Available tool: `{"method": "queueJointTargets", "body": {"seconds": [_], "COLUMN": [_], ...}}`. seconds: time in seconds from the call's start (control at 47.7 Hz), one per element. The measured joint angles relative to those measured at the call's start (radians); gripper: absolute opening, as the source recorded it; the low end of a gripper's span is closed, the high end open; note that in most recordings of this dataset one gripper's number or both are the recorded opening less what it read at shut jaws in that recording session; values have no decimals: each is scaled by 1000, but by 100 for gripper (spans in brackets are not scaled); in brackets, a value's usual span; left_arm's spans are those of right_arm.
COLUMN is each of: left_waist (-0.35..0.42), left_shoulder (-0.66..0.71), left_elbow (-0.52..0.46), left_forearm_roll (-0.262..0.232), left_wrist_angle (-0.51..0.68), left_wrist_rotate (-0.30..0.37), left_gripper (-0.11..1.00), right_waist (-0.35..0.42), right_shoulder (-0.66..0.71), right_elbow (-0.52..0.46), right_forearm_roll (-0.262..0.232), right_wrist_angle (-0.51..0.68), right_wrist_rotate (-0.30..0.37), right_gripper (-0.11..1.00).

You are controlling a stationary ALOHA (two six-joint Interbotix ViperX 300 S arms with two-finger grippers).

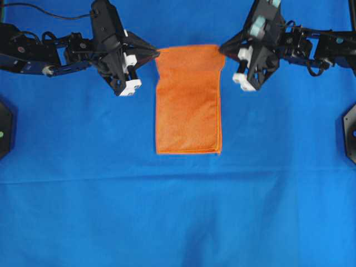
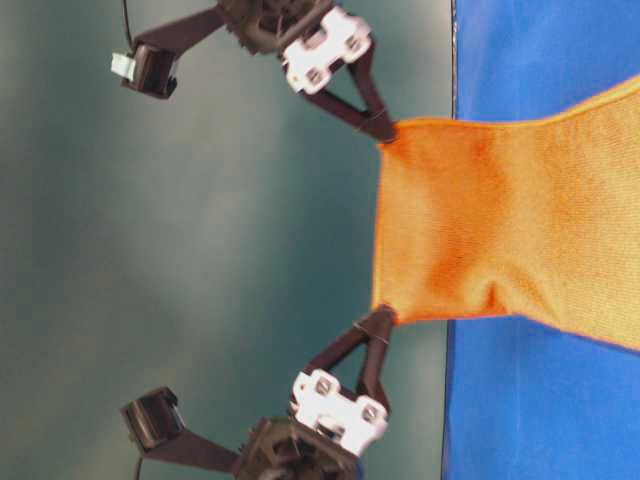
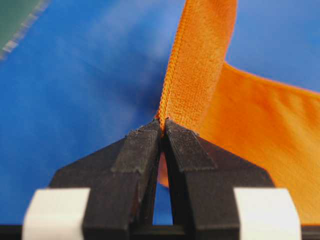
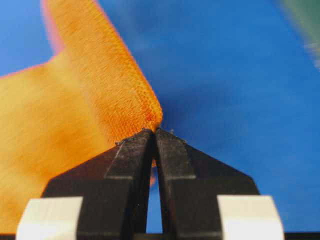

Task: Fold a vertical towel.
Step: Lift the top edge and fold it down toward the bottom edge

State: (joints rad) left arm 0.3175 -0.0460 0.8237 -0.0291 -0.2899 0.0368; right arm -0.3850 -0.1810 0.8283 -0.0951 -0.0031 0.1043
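Note:
The orange towel (image 1: 188, 105) lies lengthwise on the blue sheet, its far end lifted off the surface. My left gripper (image 1: 156, 54) is shut on the towel's far left corner (image 3: 162, 119). My right gripper (image 1: 222, 49) is shut on the far right corner (image 4: 155, 123). In the table-level view the raised end of the towel (image 2: 500, 235) stretches taut between the left gripper (image 2: 384, 129) and the right gripper (image 2: 384, 316). The near end rests flat, its hem (image 1: 188, 150) straight.
The big blue sheet (image 1: 178, 211) covers the whole table. Both black arms (image 1: 44, 53) reach in from the far sides. Dark mounts (image 1: 350, 130) sit at the left and right edges.

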Motion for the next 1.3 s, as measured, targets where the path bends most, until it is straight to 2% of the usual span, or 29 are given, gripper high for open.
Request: {"method": "queueJointTargets", "body": {"seconds": [0.23, 0.461, 0.587, 0.859, 1.299], "left_waist": [-137, -281, -333, -359, -388], "left_shoulder": [-14, 0, 32, 124, 170], "left_elbow": [49, 60, 55, 38, 14], "left_forearm_roll": [-2, -3, -3, -5, -5], "left_wrist_angle": [0, 6, 14, 14, 17], "left_wrist_rotate": [-3, -29, -52, -98, -98], "left_gripper": [2, 2, 2, 2, 3], "right_waist": [137, 250, 305, 342, 345], "right_shoulder": [-18, -15, 9, 98, 133], "right_elbow": [40, 69, 75, 74, 75], "right_forearm_roll": [25, 34, 34, 34, 34], "right_wrist_angle": [11, 18, 15, -25, -52], "right_wrist_rotate": [28, 103, 152, 201, 207], "right_gripper": [3, 3, 3, 3, 3]}}
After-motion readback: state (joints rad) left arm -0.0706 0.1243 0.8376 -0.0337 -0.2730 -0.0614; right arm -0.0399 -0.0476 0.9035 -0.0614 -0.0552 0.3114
